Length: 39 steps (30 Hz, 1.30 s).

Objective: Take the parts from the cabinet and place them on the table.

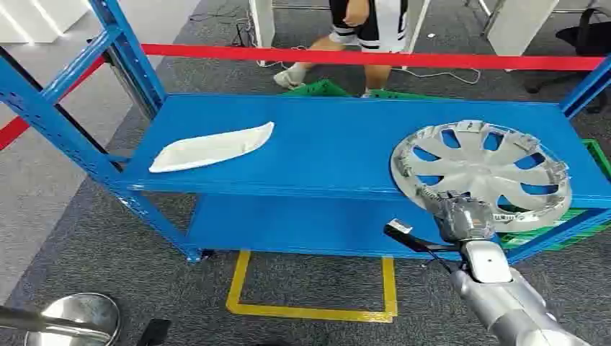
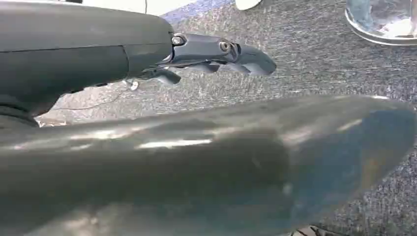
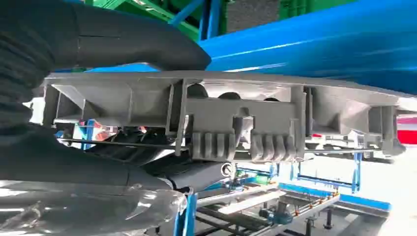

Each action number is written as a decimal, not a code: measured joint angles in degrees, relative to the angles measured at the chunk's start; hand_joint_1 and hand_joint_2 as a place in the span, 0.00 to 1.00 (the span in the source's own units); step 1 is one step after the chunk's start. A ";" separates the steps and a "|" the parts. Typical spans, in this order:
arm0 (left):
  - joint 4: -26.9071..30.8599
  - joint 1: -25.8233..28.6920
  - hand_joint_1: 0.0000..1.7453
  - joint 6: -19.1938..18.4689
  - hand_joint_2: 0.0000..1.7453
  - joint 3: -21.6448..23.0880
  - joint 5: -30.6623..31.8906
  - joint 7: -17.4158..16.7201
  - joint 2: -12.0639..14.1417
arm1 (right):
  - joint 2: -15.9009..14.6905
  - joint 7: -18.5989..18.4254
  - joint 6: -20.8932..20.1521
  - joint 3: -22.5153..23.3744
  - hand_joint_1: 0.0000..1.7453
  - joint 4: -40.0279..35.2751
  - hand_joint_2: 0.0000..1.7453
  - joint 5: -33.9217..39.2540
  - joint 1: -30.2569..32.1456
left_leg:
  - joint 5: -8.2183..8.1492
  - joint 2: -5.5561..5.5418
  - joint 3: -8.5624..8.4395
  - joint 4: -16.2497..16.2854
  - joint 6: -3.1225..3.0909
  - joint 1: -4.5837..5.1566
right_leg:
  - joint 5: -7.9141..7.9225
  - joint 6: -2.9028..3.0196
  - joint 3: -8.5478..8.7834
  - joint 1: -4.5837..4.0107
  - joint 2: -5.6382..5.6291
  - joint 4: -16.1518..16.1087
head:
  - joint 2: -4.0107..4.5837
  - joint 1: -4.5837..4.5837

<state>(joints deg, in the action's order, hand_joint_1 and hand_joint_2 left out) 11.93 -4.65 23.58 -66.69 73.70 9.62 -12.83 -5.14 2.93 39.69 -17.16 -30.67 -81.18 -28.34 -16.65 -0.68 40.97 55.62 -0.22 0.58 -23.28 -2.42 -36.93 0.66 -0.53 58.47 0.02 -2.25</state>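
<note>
Right hand (image 1: 467, 220) grips the near rim of the silver hubcap (image 1: 481, 173), thumb under the smooth face and fingers over the ribbed edge, as the right wrist view (image 3: 231, 123) shows from close in. That hubcap lies mostly flat on the right end of the blue shelf (image 1: 331, 144), its near edge hanging past the shelf's front lip right where the hand has it, so the part sits directly ahead of the right arm and extends away from it toward the back of the rack. A pull straight back toward the robot would likely slide it clear (the rim looks only lightly lifted, if at all). Farther left on the same shelf lies a white curved part (image 1: 212, 148), its long axis running roughly across the shelf and well apart from the hubcap; it lies nearer the left arm's side. Left hand (image 2: 216, 54) hangs over grey carpet, fingers loosely extended and holding nothing. Beyond the rack a person's legs (image 1: 339, 50) stand behind a red bar (image 1: 360, 56).
</note>
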 joint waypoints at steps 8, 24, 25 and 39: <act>0.00 -0.02 0.00 0.00 0.00 -0.02 -0.15 0.15 0.00 | 0.00 1.79 0.00 1.07 1.00 -3.17 1.00 -1.23 1.37 | -0.02 0.00 0.12 0.00 0.01 0.00 | -0.03 0.02 -0.11 0.00 0.00 0.00 | 0.00 0.02; 0.00 -0.04 0.00 0.09 0.00 -0.04 -0.15 0.15 -0.07 | 0.00 1.79 0.00 1.92 1.00 -11.21 1.00 -3.39 3.79 | -0.02 0.00 0.23 0.00 0.01 0.00 | -0.03 0.02 -0.22 0.00 0.01 0.00 | 0.00 0.02; 0.00 -0.04 0.00 0.09 0.00 -0.04 -0.15 0.15 -0.04 | 0.00 1.86 0.00 1.99 1.00 -11.62 1.00 -3.39 3.89 | -0.02 0.00 0.23 0.00 0.01 0.00 | -0.02 0.02 -0.23 0.00 0.01 0.00 | 0.00 0.02; 0.00 -0.07 0.00 0.22 0.00 -0.07 -0.68 0.17 0.04 | -0.02 3.96 0.00 3.39 1.00 -16.89 1.00 -2.82 4.42 | -0.01 0.00 0.28 0.00 0.01 0.00 | -0.02 0.01 -0.28 0.00 0.01 0.01 | 0.00 0.02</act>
<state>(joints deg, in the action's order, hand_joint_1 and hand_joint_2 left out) 11.93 -4.71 23.80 -66.75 73.02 9.79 -12.79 -5.16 6.88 39.69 -13.77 -47.56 -84.00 -23.92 -16.66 -0.68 41.25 55.62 -0.21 0.58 -23.29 -2.41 -37.21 0.66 -0.53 58.48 0.02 -2.23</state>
